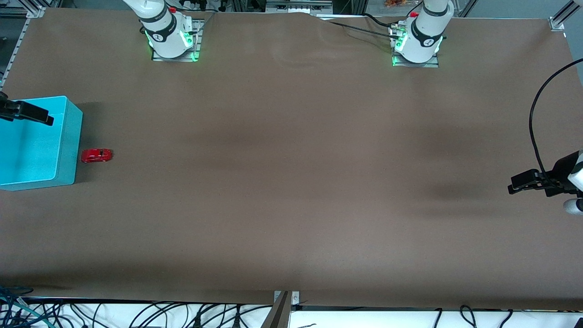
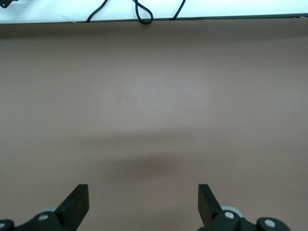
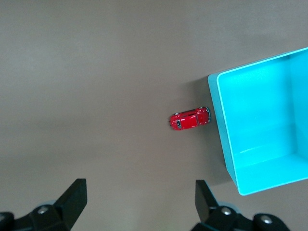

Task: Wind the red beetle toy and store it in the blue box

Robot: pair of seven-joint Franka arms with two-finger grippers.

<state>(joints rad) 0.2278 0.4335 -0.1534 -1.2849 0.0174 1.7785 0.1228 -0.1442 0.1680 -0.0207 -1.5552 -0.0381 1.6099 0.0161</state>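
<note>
The red beetle toy (image 1: 96,156) stands on the brown table right beside the blue box (image 1: 68,146), at the right arm's end of the table, one end close against the box's side wall. The box is open-topped and looks empty. My right gripper (image 1: 43,117) hangs open and empty over the table beside the box. The right wrist view shows the toy (image 3: 189,119) and the box (image 3: 250,120) below and to one side of my open right gripper (image 3: 139,190). My left gripper (image 1: 517,184) waits open and empty above the table at the left arm's end; in its own view (image 2: 143,195) it is over bare table.
The brown mat (image 1: 291,182) covers the whole table. A black cable (image 1: 535,132) loops above the left arm's end. More cables hang along the table edge nearest the front camera (image 1: 136,314).
</note>
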